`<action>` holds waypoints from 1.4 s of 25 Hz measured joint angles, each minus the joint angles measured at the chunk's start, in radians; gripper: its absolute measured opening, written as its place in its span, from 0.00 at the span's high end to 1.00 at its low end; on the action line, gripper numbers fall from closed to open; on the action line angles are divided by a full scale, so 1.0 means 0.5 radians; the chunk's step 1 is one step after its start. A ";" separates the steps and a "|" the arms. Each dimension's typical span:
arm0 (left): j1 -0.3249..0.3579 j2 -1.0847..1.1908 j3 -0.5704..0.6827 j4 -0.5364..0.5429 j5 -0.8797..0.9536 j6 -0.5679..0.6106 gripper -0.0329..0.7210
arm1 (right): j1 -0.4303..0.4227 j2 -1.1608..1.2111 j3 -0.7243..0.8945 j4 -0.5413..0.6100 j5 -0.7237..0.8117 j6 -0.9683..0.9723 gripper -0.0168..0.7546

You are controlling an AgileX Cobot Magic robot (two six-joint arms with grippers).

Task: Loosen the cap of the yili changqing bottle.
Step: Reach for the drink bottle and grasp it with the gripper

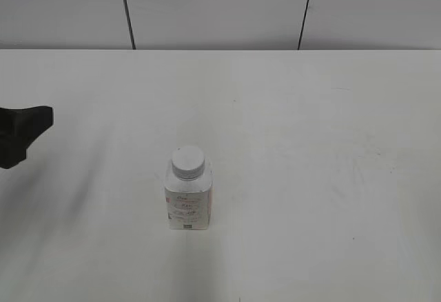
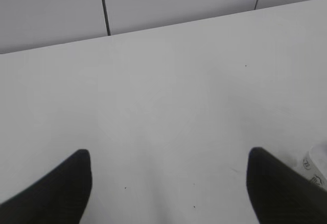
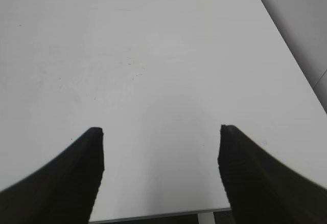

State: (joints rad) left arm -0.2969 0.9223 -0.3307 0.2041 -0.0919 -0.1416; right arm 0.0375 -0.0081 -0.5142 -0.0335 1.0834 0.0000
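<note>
The yili changqing bottle stands upright on the white table, a little left of the middle and towards the front. Its white cap sits on the neck. A sliver of the bottle's label shows at the right edge of the left wrist view. My left gripper is open and empty; it shows as a black shape at the left edge of the exterior view, well left of the bottle. My right gripper is open and empty over bare table, out of the exterior view.
The white table ends at a grey panelled wall at the back. The right wrist view shows the table's near edge and its right edge.
</note>
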 joint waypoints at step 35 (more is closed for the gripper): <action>0.285 1.631 -0.017 1.874 -1.887 -0.007 0.21 | 0.000 0.000 0.000 -0.002 0.000 0.000 0.26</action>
State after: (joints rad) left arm -0.1542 1.7380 -0.3390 1.1413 -1.0354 -0.1452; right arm 0.0375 -0.0081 -0.5142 -0.0344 1.0834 0.0000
